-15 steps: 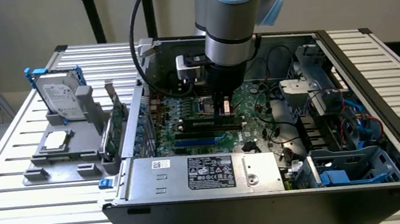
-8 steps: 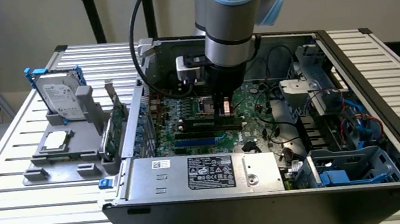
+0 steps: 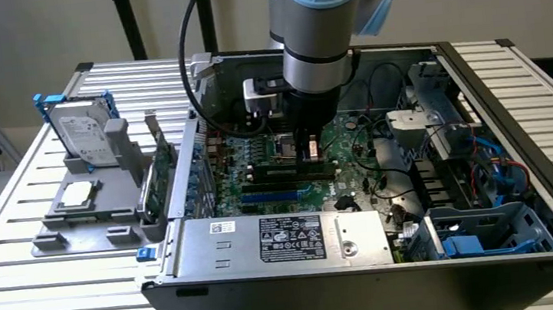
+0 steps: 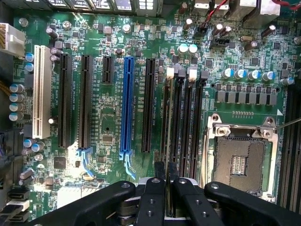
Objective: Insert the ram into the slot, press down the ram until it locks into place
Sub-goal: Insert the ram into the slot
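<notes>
Gripper (image 4: 167,173), jaws clenched on the thin ram (image 4: 168,153), long black slot (image 4: 175,108) just under the jaws, green board (image 4: 106,125) all around.

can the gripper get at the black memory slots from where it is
Probably yes. The gripper hangs inside the open case over the motherboard, with the slot lying in line with it and nothing across it; the CPU socket and blue slot sit off to either side.
</notes>
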Tool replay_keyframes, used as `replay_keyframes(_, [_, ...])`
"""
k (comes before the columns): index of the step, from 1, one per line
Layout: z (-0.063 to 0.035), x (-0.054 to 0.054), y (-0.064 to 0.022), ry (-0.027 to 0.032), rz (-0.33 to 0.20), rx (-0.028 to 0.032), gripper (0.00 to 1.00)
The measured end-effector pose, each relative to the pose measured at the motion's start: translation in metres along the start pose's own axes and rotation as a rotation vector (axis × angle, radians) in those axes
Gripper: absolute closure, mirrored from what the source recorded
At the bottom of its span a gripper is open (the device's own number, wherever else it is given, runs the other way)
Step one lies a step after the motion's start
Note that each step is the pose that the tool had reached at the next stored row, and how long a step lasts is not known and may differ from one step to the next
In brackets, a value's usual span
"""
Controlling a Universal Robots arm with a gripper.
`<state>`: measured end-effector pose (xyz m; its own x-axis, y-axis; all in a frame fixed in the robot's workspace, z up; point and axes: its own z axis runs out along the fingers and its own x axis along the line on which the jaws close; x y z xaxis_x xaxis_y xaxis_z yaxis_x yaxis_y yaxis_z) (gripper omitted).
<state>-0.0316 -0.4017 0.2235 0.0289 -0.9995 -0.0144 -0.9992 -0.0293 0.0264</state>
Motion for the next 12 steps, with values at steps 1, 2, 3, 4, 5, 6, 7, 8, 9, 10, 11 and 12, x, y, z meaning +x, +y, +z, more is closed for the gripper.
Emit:
replay_keyframes(1, [0.0001, 0.0, 0.0, 0.0, 0.0, 0.0, 0.87])
replay_keyframes(2, [0.0002, 0.0, 0.0001, -0.0001, 0.0, 0.0001, 0.87])
replay_keyframes(3, [0.0002, 0.0, 0.0001, -0.0001, 0.0, 0.0006, 0.87])
replay_keyframes(4, [0.0002, 0.0, 0.0002, -0.0002, 0.0, 0.0003, 0.85])
replay_keyframes(5, [0.0002, -0.0001, 0.0004, -0.0003, 0.0, 0.0001, 0.85])
replay_keyframes(6, [0.0002, -0.0001, 0.0006, -0.0007, 0.0, 0.0002, 0.78])
replay_keyframes(7, [-0.0003, 0.0, 0.0008, -0.0012, 0.0, 0.0002, 0.78])
replay_keyframes(8, [-0.0011, -0.0001, 0.0013, -0.0024, 0.0, 0.0003, 0.78])
replay_keyframes(9, [-0.003, -0.0001, 0.0018, -0.0042, 0.0, 0.0004, 0.78])
replay_keyframes(10, [-0.0052, -0.0002, 0.0025, -0.0059, 0.0, 0.0004, 0.78])
replay_keyframes(11, [-0.0074, -0.0002, 0.0033, -0.0075, 0.0, 0.0004, 0.78])
replay_keyframes(12, [-0.0095, -0.0003, 0.0042, -0.0095, 0.0, 0.0006, 0.78])
